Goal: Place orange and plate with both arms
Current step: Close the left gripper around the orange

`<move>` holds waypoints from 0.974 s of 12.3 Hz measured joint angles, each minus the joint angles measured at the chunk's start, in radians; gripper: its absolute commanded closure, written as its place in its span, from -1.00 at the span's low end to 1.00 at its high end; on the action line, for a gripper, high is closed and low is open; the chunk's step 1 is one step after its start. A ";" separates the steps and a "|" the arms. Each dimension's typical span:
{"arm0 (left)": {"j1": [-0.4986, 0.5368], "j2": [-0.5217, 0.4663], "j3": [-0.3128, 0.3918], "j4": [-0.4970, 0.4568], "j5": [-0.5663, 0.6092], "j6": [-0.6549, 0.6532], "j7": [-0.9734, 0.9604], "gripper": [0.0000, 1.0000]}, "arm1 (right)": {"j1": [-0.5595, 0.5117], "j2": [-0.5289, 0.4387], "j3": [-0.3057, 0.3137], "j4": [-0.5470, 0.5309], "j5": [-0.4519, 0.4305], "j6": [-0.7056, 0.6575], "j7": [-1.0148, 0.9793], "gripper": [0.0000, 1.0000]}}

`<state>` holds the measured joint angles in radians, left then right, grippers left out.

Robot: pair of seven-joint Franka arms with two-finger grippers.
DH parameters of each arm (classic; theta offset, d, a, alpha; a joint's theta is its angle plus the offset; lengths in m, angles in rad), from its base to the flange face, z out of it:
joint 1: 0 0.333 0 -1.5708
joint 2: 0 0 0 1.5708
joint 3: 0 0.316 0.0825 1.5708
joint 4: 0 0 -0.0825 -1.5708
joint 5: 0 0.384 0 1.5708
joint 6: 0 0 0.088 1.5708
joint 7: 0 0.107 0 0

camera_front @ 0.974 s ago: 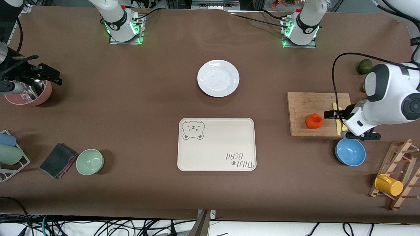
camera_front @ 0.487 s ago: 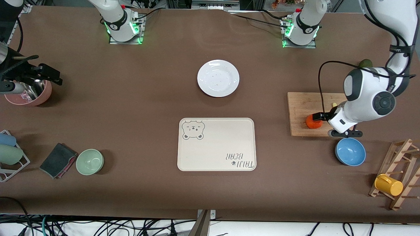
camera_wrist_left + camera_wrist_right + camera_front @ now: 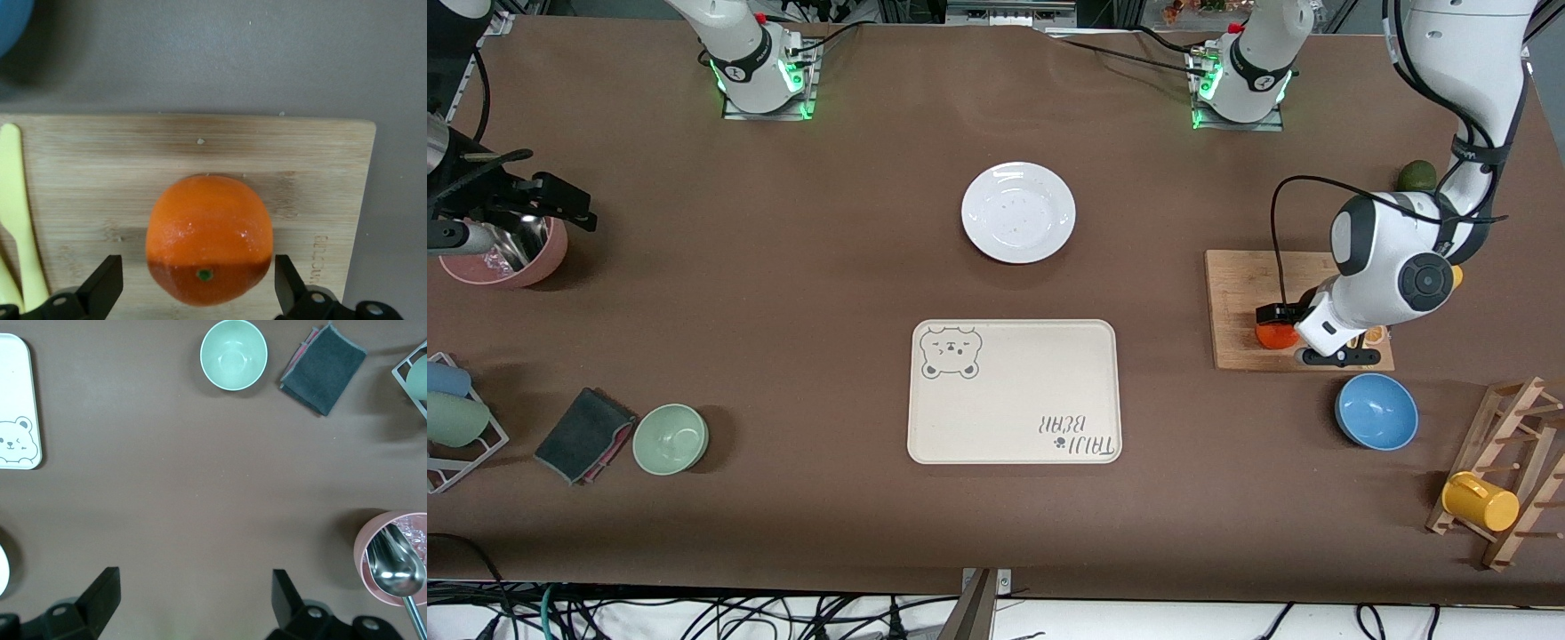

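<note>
the left gripper (image 3: 197,293) hangs low over the orange (image 3: 209,238), its two fingers (image 3: 101,288) spread wide, one on either side of the fruit and not touching it. the orange sits on the wooden cutting board (image 3: 313,180), near the board's edge toward the middle of the table; in the front view the orange (image 3: 1274,335) is half hidden under the left arm's wrist. a pale yellow utensil (image 3: 21,220) lies on the same board, beside the orange but apart from it. the blue bowl (image 3: 1376,411) stands on the table just nearer to the front camera than the board, and a dark green fruit (image 3: 1416,174) lies farther from that camera, near the left arm's end of the table.

the right gripper (image 3: 193,607) waits with fingers apart and holding nothing, over the bare brown table (image 3: 200,487) close to a pink bowl (image 3: 390,553) with a metal spoon (image 3: 397,565) in it — at the right arm's end of the table. a pale green bowl (image 3: 671,438) and a folded dark cloth (image 3: 584,435) lie nearer to the front camera at that same end.

the plate (image 3: 1018,212) rests empty at the middle of the table, well apart from both grippers — the cream bear-print tray (image 3: 1014,391) lies nearer to the front camera than it.
</note>
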<state>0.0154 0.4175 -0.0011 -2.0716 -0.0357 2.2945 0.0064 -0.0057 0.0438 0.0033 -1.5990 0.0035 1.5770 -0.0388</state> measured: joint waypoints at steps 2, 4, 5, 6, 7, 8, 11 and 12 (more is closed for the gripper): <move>0.000 0.019 -0.001 0.000 -0.003 0.011 0.000 -1.00 | 0.000 0.000 0.003 0.000 0.000 0.000 0.000 -1.00; 0.000 0.034 -0.001 0.000 -0.003 0.026 0.000 -1.00 | 0.000 0.000 0.003 0.000 0.000 0.000 0.000 -1.00; 0.000 0.038 -0.001 0.000 -0.003 0.029 0.000 -0.88 | 0.000 0.000 0.003 0.000 0.000 0.000 0.000 -1.00; -0.001 0.041 -0.001 0.000 -0.003 0.031 0.000 -0.68 | 0.000 0.000 0.003 0.000 0.000 0.000 0.000 -1.00; -0.001 0.043 -0.001 0.000 -0.003 0.032 0.000 -0.48 | 0.000 0.000 0.003 0.000 0.000 0.000 0.000 -1.00; -0.003 0.045 -0.002 0.001 -0.003 0.034 0.000 -0.31 | 0.000 0.000 0.003 0.000 0.000 0.000 0.000 -1.00; -0.006 0.046 -0.003 0.007 -0.003 0.036 0.000 -0.14 | 0.000 0.000 0.004 0.000 0.000 0.000 0.000 -1.00; -0.008 0.046 -0.003 0.009 -0.003 0.036 0.000 -0.13 | 0.000 0.000 0.004 0.000 0.000 0.000 0.000 -1.00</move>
<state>0.0075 0.4636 -0.0042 -2.0629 -0.0391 2.3309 0.0061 -0.0057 0.0438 0.0072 -1.5990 0.0036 1.5770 -0.0388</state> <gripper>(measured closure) 0.269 0.000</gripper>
